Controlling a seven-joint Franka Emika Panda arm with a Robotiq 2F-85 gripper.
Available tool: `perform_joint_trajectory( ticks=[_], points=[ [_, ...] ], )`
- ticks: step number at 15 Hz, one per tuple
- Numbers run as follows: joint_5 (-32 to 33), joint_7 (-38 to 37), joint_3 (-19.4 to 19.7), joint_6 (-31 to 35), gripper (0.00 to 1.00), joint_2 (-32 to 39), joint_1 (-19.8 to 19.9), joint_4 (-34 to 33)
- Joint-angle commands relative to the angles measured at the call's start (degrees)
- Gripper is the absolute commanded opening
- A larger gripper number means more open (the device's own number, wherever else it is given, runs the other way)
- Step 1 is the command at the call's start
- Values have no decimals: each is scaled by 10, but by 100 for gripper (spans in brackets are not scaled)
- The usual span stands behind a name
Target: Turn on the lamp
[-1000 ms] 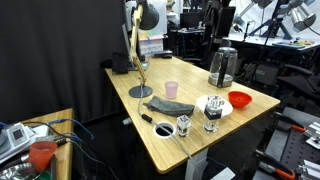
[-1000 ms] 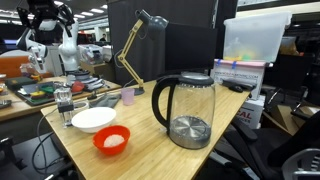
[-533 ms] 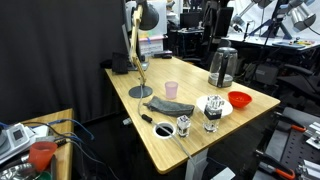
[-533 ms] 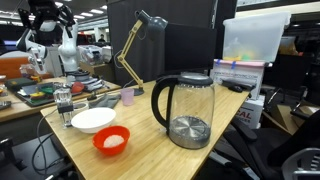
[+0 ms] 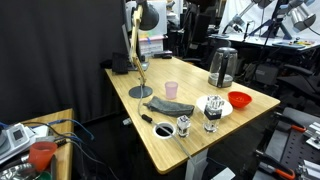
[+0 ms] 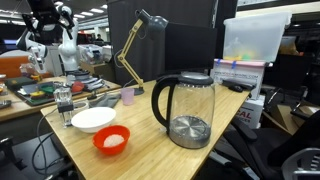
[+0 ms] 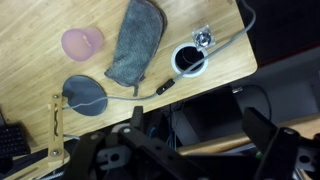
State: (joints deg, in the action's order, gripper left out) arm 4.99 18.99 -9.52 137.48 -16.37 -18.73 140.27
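The lamp [image 5: 140, 91] stands toward the far left part of the wooden table [image 5: 195, 85]; its round grey base [image 7: 88, 96] lies flat on the wood, a thin pale stem rises from it, and the dark rounded head [image 6: 152, 20] sits high on top. In an exterior view a pink cup [image 5: 172, 89] stands near the lamp, to the right of its base; a grey pouch [image 5: 168, 106] lies in front of the lamp on the same side, apart from the base. Farther right of the lamp stand two small glass jars [image 5: 184, 125], then a white bowl [image 5: 215, 105] and a red bowl [image 5: 239, 99]; the steel kettle [image 5: 222, 67] is well apart from the lamp, at the table's far right.

In the wrist view the lamp's base is at the left, with the cup above it and the pouch just to its right; right of the pouch lies a small round white-rimmed cable hole with a cable beside it. The gripper [image 7: 185, 150] fills the bottom edge, right of the lamp's base and not touching it; its two dark fingers [image 7: 268, 148] are spread wide with nothing between them.
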Motion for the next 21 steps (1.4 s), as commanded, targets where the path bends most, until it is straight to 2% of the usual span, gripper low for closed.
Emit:
perform_joint_trajectory(
  ticks=[1, 8, 9, 11, 16, 21],
  points=[
    [-27, 5, -12, 38, 100, 94, 0, -64],
    [-34, -39, -35, 20, 100, 268, 17, -213],
    [-21, -32, -38, 43, 100, 242, 17, -178],
    [-20, -38, -37, 41, 100, 270, 19, -202],
    [-22, -46, -38, 38, 100, 268, 20, -204],
    [-26, -90, -29, 46, 100, 308, 28, -232]
  ],
)
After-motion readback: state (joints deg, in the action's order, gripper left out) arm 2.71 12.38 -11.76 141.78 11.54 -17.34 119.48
